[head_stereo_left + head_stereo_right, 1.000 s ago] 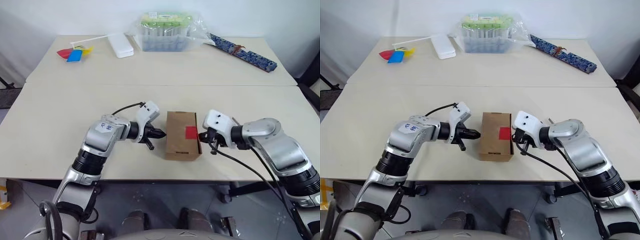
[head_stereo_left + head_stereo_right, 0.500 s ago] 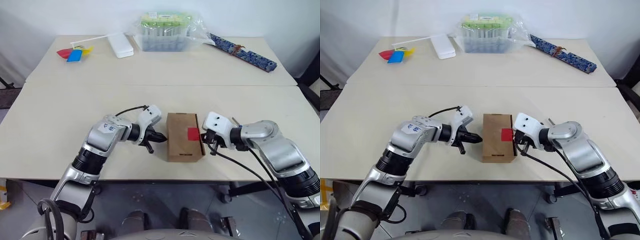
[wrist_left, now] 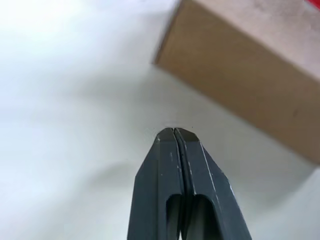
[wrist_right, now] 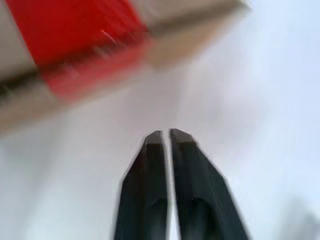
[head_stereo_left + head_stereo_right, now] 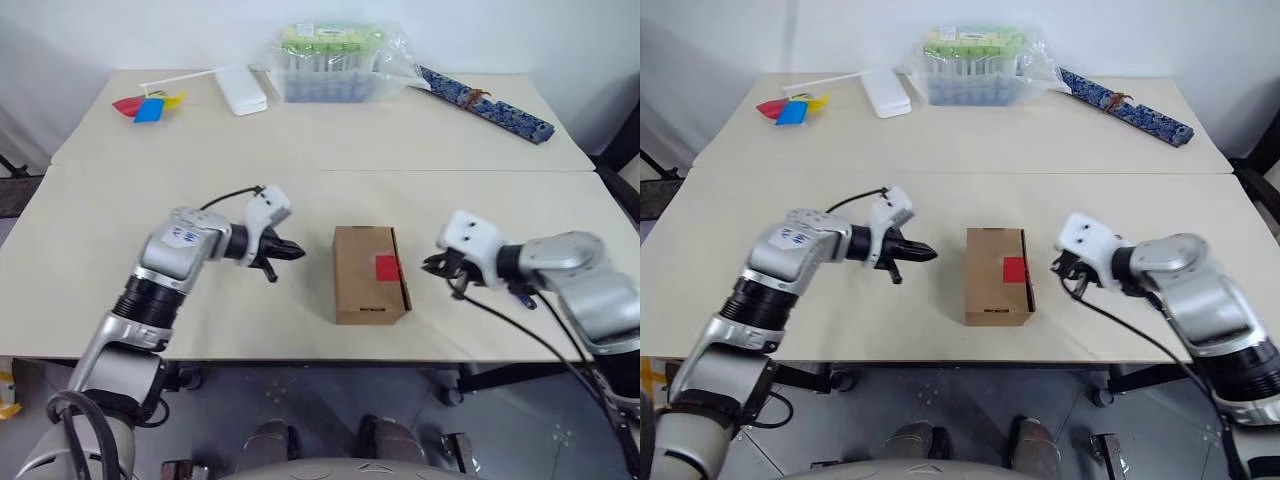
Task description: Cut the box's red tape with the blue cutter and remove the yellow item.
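The brown box (image 5: 367, 275) lies flat near the table's front edge, with the red tape (image 5: 386, 267) on its top at the right side. Left of the box, a short gap away, my left gripper (image 5: 297, 252) points at it, shut and empty; the box's side (image 3: 250, 65) shows ahead of it. My right gripper (image 5: 428, 265) stands right of the box, clear of it, aimed at the red tape (image 4: 75, 25), its fingers open by a thin slit with nothing between them. A bit of blue (image 5: 522, 296) peeks from under my right wrist; I cannot tell whether it is the blue cutter. A yellow item is partly visible at the far left, below the table's edge.
At the table's back stand a plastic-wrapped green-topped container (image 5: 330, 62), a white flat case (image 5: 242, 92), a red-blue-yellow pinwheel (image 5: 148, 106) and a long blue patterned strip (image 5: 490, 105). The box lies close to the table's front edge (image 5: 300, 358).
Both grippers have drawn away from the box, the left one leftward and the right one rightward. The right gripper's fingers have parted a little. The box stays on the table.
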Controlling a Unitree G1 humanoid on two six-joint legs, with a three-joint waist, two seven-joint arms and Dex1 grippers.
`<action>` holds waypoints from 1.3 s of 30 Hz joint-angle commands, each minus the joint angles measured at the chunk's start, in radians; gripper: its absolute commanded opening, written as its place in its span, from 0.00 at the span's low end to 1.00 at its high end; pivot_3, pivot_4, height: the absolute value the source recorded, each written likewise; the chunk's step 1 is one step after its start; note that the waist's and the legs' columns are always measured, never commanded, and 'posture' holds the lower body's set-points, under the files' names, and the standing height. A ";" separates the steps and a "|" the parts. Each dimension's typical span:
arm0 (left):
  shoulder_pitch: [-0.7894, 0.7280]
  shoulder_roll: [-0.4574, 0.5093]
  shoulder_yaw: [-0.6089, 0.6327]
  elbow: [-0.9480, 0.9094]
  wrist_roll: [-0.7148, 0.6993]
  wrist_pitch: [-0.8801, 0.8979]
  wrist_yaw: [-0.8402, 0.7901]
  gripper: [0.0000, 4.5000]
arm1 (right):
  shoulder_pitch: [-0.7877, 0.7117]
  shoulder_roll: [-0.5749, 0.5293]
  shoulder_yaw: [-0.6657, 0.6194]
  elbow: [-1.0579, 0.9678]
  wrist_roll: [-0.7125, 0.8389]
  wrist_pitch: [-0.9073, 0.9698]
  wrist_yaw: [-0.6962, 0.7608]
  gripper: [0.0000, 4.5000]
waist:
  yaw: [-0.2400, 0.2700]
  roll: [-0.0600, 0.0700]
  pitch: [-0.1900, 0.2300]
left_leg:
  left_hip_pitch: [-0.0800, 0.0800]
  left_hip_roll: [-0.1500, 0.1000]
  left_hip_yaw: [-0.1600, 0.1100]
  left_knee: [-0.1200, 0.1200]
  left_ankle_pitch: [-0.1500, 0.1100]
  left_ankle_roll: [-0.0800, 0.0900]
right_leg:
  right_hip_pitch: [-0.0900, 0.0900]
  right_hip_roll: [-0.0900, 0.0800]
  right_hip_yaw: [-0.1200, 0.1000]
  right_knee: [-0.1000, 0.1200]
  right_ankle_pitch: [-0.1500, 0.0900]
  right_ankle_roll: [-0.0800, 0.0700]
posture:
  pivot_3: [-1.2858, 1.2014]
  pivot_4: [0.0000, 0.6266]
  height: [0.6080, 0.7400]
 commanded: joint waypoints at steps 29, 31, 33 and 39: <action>-0.266 -0.051 -0.006 0.002 -0.089 -0.005 -0.272 0.00 | 0.080 0.010 -0.225 -0.278 0.213 0.231 -0.188 1.00 | 0.000 -0.001 0.001 | -0.001 0.000 0.000 0.001 0.000 0.000 | -0.001 0.000 0.000 0.001 0.000 0.000 | 0.52 0.24 1.00; -0.265 -0.052 -0.052 0.000 -0.076 -0.016 -0.316 0.00 | 0.047 0.036 -0.216 -0.287 0.235 0.297 -0.219 1.00 | 0.000 -0.001 0.001 | -0.001 0.000 0.000 0.001 0.000 0.000 | -0.001 0.000 0.000 0.001 0.000 0.000 | 0.52 0.24 1.00; -0.261 -0.058 -0.089 0.007 -0.057 -0.037 -0.342 0.00 | 0.016 0.058 -0.206 -0.289 0.251 0.364 -0.250 1.00 | -0.001 -0.001 0.001 | 0.000 0.000 0.000 0.001 0.000 0.000 | -0.001 0.000 0.000 0.002 0.000 0.000 | 0.52 0.24 1.00; -0.249 -0.096 -0.175 0.061 0.004 -0.121 -0.362 0.00 | -0.073 0.162 -0.190 -0.284 0.300 0.587 -0.347 1.00 | 0.001 -0.001 0.001 | -0.001 0.000 0.000 0.001 0.000 0.000 | -0.001 0.000 0.000 0.002 0.000 0.000 | 0.52 0.24 1.00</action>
